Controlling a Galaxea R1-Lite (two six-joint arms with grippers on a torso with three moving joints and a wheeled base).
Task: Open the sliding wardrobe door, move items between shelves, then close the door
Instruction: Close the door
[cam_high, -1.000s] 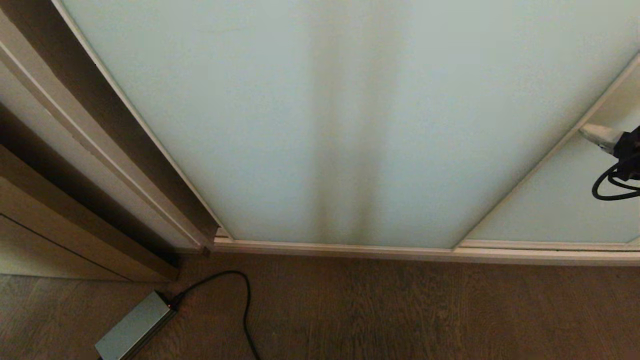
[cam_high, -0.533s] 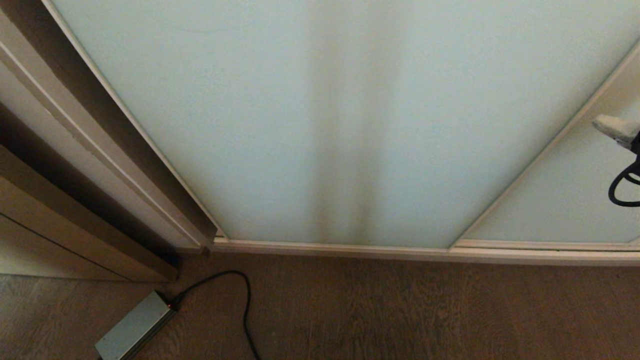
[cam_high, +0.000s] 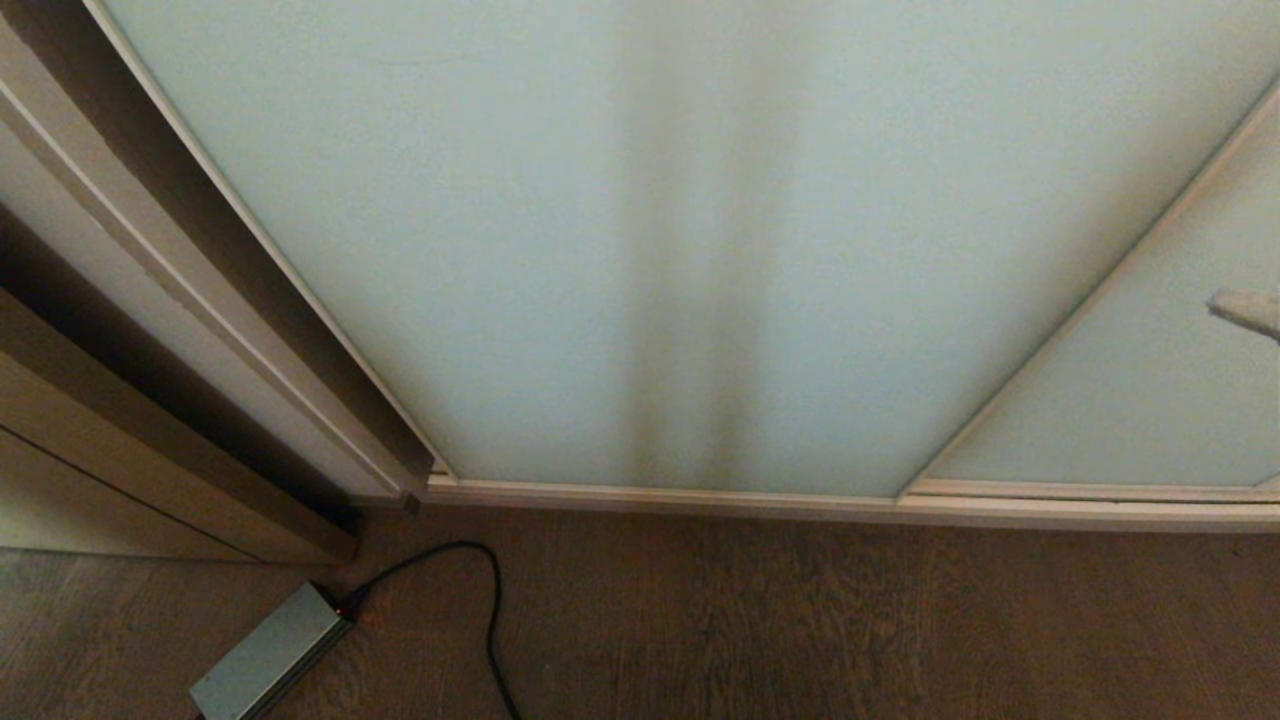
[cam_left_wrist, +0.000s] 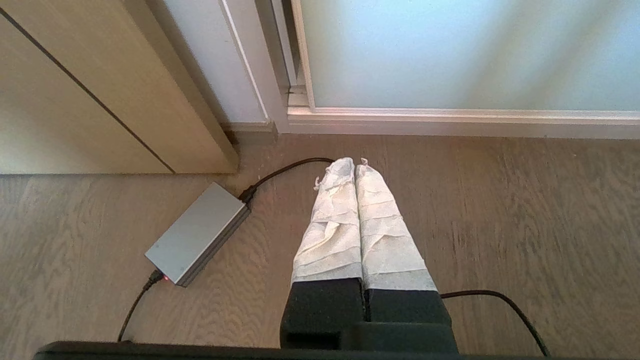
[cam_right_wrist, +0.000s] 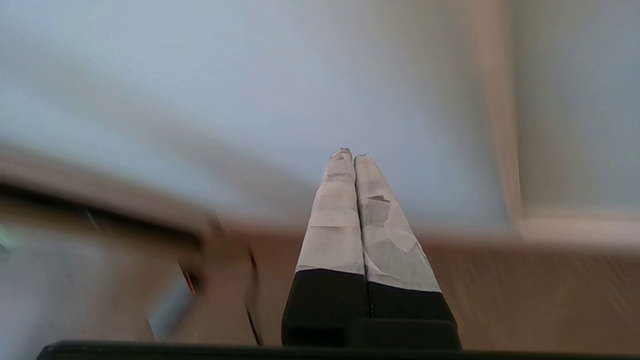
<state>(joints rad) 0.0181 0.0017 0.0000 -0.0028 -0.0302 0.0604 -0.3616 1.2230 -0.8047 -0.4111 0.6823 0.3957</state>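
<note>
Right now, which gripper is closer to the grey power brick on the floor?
Left. The left gripper hangs shut over the floor just beside the power brick. The right gripper is shut and up by the door, far to the right.

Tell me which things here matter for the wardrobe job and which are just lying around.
Part of the job:
- sliding wardrobe door, closed
- second door panel
- right claw, shut, empty, near the doors
- left claw, shut, empty, above the floor

Lying about:
- grey power brick and its black cable, on the wooden floor

Pale mint frosted sliding wardrobe door (cam_high: 640, 240) stands closed, cream-framed
</note>
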